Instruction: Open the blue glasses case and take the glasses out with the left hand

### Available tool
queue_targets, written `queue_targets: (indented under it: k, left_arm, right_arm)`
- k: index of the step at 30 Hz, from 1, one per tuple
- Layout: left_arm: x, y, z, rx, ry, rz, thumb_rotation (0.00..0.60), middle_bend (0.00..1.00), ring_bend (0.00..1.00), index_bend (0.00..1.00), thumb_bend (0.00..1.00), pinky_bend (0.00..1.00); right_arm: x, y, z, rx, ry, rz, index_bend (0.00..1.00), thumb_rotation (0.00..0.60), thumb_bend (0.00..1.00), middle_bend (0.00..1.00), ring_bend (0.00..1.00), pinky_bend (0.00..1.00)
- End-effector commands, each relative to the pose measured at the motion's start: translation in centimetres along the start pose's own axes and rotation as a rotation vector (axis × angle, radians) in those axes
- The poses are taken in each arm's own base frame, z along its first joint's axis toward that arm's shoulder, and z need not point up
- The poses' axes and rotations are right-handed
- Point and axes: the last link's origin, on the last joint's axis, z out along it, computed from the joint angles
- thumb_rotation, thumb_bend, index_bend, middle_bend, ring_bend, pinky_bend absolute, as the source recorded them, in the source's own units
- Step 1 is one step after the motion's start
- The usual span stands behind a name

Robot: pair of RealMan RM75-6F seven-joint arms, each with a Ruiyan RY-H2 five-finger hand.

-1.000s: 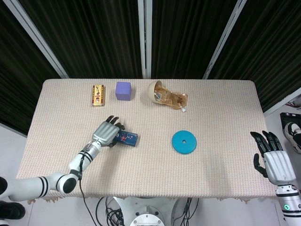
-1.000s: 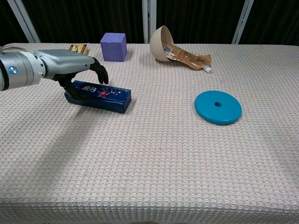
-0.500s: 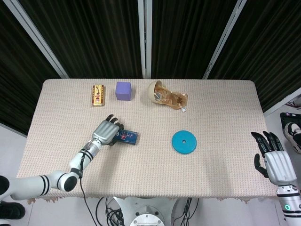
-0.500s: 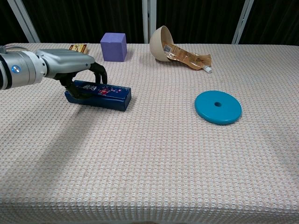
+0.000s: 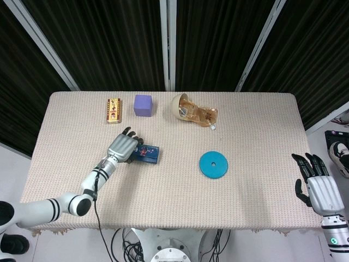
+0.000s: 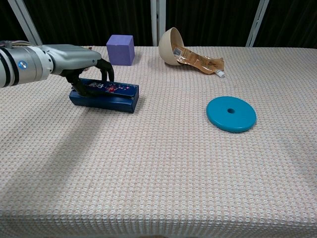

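Observation:
The blue glasses case (image 5: 147, 154) (image 6: 106, 95) lies closed on the cloth left of centre, its patterned lid up. The glasses are hidden inside. My left hand (image 5: 122, 147) (image 6: 74, 59) reaches in from the left and grips the case's left end, with fingers (image 6: 105, 73) curled over the far side of the lid and the thumb at the near left corner. My right hand (image 5: 319, 188) hangs open past the table's right front corner, far from the case, and shows only in the head view.
At the back stand a yellow box (image 5: 113, 110) (image 6: 83, 50), a purple cube (image 5: 143, 105) (image 6: 121, 49) and a tipped beige bowl (image 5: 180, 106) (image 6: 171, 45) with a brown packet (image 5: 203, 115) (image 6: 200, 62) spilling out. A blue disc (image 5: 213, 164) (image 6: 231, 114) lies right of centre.
My left hand has moved a little away from me with the case, and the case has swung to lie more level. The right hand stays put.

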Motion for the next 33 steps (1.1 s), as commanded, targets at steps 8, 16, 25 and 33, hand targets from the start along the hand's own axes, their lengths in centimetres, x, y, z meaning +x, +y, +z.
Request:
queue_targets:
  k: [8,16,25,33]
  left_arm:
    - [0.8,-0.3,1.4,0.036,-0.039,-0.024,0.562,0.23,0.08,0.16,0.61,0.02]
    - [1.7,-1.3,2.8,0.090,-0.075,-0.040,0.562,0.13,0.00,0.10,0.61,0.01]
    - [2.3,-2.2,2.6,0.138,0.029,-0.108,0.571,0.12,0.00,0.11,0.56,0.01]
    - [1.2,1.0,-1.2,-0.032,0.068,-0.183,0.573,0.31,0.10,0.26,0.56,0.05]
  right_arm:
    - [-0.1,0.2,-0.2,-0.005,-0.004,0.007,0.00,0.600,0.68,0.14,0.00,0.00]
    - [0.0,0.4,-0.7,-0.017,0.002,0.013,0.00,0.600,0.68,0.14,0.00,0.00]
    - [0.1,0.6,-1.0,-0.015,0.018,0.013,0.00,0.600,0.68,0.15,0.00,0.00]
    - [0.0,0.5,-1.0,-0.008,0.016,0.011,0.00,0.600,0.68,0.15,0.00,0.00]
